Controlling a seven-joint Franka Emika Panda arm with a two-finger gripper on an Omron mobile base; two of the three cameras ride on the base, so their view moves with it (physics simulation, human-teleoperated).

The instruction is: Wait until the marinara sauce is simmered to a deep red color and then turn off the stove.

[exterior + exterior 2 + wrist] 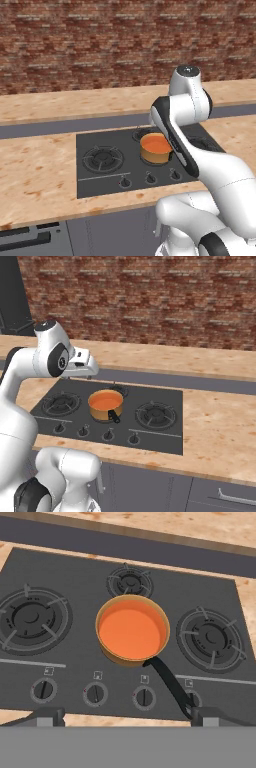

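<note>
We are looking at a kitchen: a stove (pixel 105 172) sitting in a wooden counter (pixel 40 172), a brick wall (pixel 100 45) rising behind the stove.

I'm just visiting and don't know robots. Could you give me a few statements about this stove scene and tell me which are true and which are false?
1. The saucepan sits near the middle of the stove, with big burners to either side. True.
2. The marinara sauce is already deep red. False: it looks orange.
3. The end effector is gripping a knob. False: it hovers above the stove's front edge, its finger tips far apart and touching nothing.
4. The saucepan's dark handle points toward the row of knobs. True.
5. A lid covers the saucepan. False: it is open, the sauce surface visible.
</note>
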